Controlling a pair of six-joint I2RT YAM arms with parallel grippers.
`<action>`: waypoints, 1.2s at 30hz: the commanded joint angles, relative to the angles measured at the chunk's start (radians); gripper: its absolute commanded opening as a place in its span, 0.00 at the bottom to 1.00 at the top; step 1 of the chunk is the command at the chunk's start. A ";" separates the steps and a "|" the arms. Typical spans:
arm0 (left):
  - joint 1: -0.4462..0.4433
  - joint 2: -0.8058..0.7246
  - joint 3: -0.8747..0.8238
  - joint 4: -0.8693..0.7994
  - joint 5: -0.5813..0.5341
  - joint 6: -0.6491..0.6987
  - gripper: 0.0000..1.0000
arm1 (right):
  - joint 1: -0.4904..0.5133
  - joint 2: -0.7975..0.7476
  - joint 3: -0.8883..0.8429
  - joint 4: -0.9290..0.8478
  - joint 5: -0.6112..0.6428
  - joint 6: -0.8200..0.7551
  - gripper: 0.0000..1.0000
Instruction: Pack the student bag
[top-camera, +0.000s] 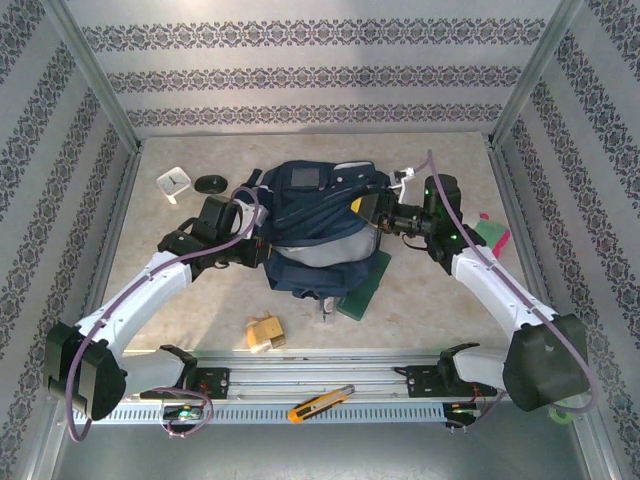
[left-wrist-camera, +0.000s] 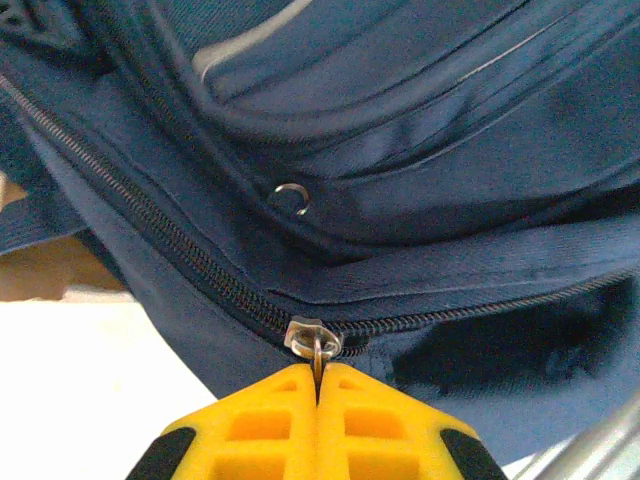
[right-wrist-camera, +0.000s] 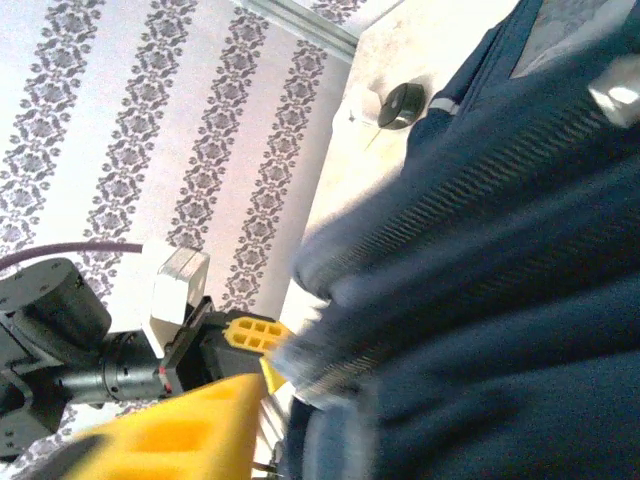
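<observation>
**A:** At mid-table, between the two arms: lies bunched up, dark navy, grey-white patch near the far end. Clearly the student bag (top-camera: 318, 215).

**B:** Resting on anything?

**A:** Overlaps a dark green flat thing (top-camera: 366, 284) at the near right corner. Elsewhere lies straight on the table (top-camera: 440, 300).

**B:** And the left gripper (left-wrist-camera: 318, 372)?

**A:** Pushed up against the bag's left side. Yellow fingers (left-wrist-camera: 260, 425) pressed together with no gap, pinching the zipper pull (left-wrist-camera: 318, 354) just below its metal slider (left-wrist-camera: 312, 334).

**B:** Zipper done up or undone?

**A:** Runs off through the navy fabric on both sides of the slider. Cannot tell from that close whether meshed or parted. Also a small metal ring (left-wrist-camera: 290, 198) on the fabric, a little above.

**B:** Right gripper (top-camera: 372, 212)?

**A:** Up against the bag's right side, toward the far end. From its own wrist camera, just one yellow finger (right-wrist-camera: 190, 425), blurred, beside bunched navy cloth. Fingers apart, not gripping anything.

**B:** Around the bag?

**A:** Far left: a white square thing (top-camera: 174, 183), and beside it a small black thing (top-camera: 211, 184), near the bag's far left corner. Toward the near edge, left of centre: tan blocks (top-camera: 265, 332), apart from the bag. Down on the rail by the arm bases: a yellow utility knife (top-camera: 320, 403). Off to the right, past the right arm: something pink and green (top-camera: 492, 235), too small to name.
</observation>
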 joint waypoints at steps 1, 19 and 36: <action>-0.011 -0.032 -0.034 0.135 0.160 0.027 0.00 | 0.009 -0.096 0.075 -0.284 0.172 -0.228 0.55; -0.074 0.026 -0.104 0.199 0.392 0.163 0.00 | 0.506 -0.085 0.094 -0.446 0.425 -1.145 0.60; -0.095 0.043 -0.100 0.124 0.111 0.222 0.00 | 0.474 0.099 0.126 -0.380 0.316 -1.271 0.00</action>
